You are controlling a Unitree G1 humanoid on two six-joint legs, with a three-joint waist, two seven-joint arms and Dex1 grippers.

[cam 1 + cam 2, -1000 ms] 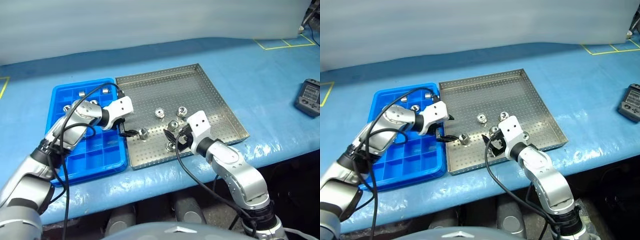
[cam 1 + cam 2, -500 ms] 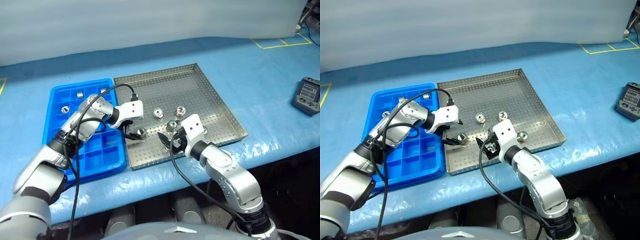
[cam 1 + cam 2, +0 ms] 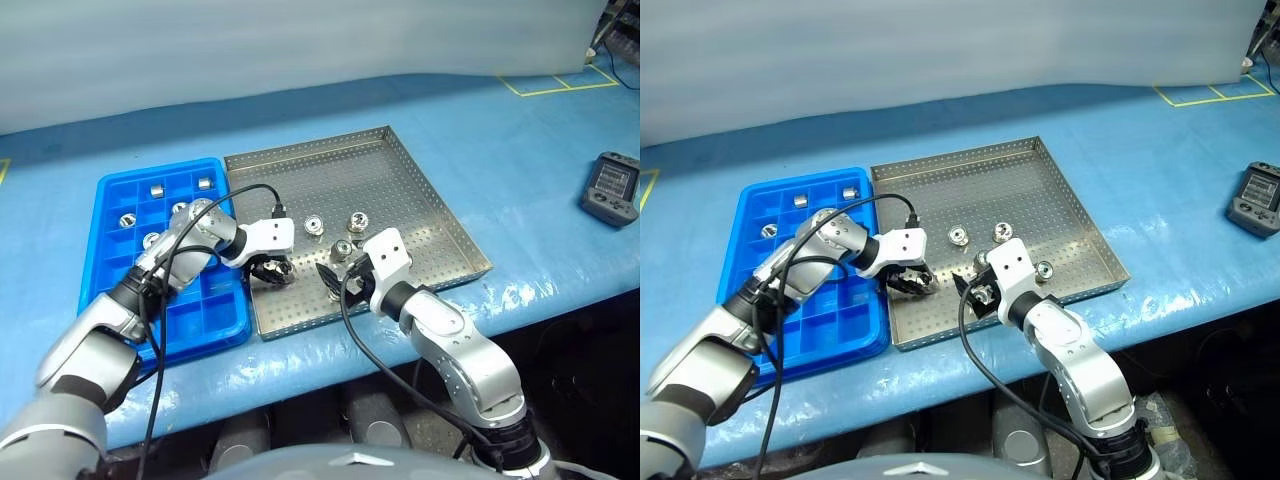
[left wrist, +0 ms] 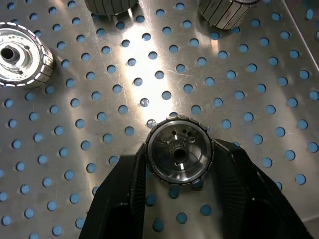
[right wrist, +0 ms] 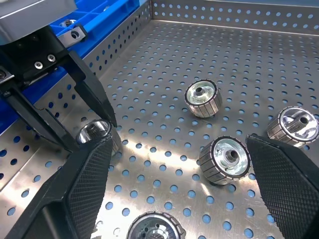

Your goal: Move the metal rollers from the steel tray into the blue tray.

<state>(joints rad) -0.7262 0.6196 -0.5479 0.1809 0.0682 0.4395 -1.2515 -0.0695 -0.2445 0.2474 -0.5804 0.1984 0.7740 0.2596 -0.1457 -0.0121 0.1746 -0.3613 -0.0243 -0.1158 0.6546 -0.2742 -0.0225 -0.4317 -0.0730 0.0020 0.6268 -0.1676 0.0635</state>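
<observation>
The steel tray point(image 3: 370, 170) lies mid-table, with the blue tray point(image 3: 195, 322) against its left side. My left gripper point(image 3: 272, 271) reaches down over the steel tray's near left part, shut on one of the metal rollers point(image 4: 177, 154). That roller stands on the perforated floor with a finger point(image 4: 124, 199) against each side. Three more metal rollers point(image 5: 203, 98) point(image 5: 224, 159) point(image 5: 294, 124) rest loose just ahead of my right gripper point(image 3: 333, 275). It hovers open over the tray's front, holding nothing. Several rollers point(image 3: 158, 187) sit in the blue tray's far compartments.
A black handheld device point(image 3: 610, 188) lies at the table's right end. Yellow tape lines point(image 3: 545, 85) mark the far right corner. The table's front edge runs close below both trays. A black cable point(image 3: 245, 195) loops over the blue tray from my left arm.
My left gripper moved right and down from the blue tray's edge onto a roller and closed on it. The right arm stayed where it was.
</observation>
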